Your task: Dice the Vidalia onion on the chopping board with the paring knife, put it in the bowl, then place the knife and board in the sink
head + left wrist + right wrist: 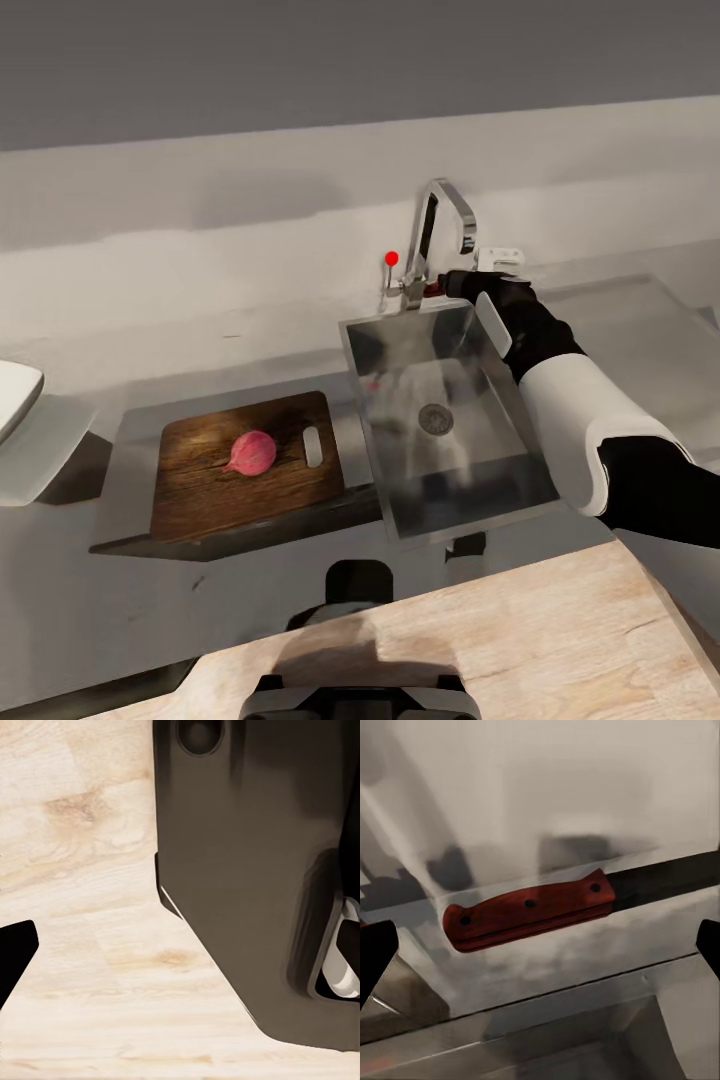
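The pinkish-red Vidalia onion (253,452) lies on the dark brown chopping board (205,480), left of the sink (500,478). The paring knife (529,911) lies flat on the countertop (640,310) just behind the sink's back rim. Its reddish handle (432,290) peeks out by the faucet base. My right gripper (470,285) is stretched over the basin to that spot. It hovers open over the knife (540,949), a fingertip on each side, touching nothing. The white bowl (15,395) sits at the far left. My left gripper (180,960) is open and empty, low beside my dark body.
The chrome faucet (440,225) with its red-tipped lever (391,258) rises just left of my right gripper. A light wooden surface (500,650) spans the near side in front of me. The basin's drain (436,419) is bare.
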Motion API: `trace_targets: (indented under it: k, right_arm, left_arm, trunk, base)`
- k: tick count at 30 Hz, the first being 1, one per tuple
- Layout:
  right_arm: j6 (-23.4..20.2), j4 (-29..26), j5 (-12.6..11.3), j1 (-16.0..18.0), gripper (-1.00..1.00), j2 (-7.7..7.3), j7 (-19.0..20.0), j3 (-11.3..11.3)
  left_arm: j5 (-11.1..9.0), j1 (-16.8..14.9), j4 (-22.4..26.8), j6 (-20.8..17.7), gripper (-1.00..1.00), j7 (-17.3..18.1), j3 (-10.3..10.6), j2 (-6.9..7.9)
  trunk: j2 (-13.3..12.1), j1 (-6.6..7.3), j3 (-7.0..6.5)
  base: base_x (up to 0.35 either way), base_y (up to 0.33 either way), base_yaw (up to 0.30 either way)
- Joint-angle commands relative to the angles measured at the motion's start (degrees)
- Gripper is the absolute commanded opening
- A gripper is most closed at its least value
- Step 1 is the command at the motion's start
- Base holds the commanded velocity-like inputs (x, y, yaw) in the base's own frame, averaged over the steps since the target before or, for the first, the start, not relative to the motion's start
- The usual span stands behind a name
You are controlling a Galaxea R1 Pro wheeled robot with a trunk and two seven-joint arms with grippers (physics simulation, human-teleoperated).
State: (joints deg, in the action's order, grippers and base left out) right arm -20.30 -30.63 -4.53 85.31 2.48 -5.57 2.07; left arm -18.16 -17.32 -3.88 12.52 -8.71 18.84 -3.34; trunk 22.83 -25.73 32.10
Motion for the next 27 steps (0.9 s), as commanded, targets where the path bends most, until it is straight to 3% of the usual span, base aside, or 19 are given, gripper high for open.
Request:
trace_targets:
  k: [1, 27]
  right_arm:
    - [-0.26, -0.06, -0.48, 0.03, 1.00, -0.02, -0.41, 0.22]
    - [-0.26, 0.13, -0.39, 0.03, 1.00, -0.02, -0.41, 0.22]
  left_arm:
    - [-0.39, -0.08, -0.25, 0.39, 1.00, -0.08, 0.49, -0.06]
    - [-0.39, -0.08, -0.25, 0.39, 1.00, -0.08, 0.50, -0.09]
  trunk:
    - [0.09, -0.05, 0.07]
    - [0.09, -0.05, 0.07]
  base:
    - [0.171, 0.000, 0.000]
    - [0.017, 0.000, 0.000]
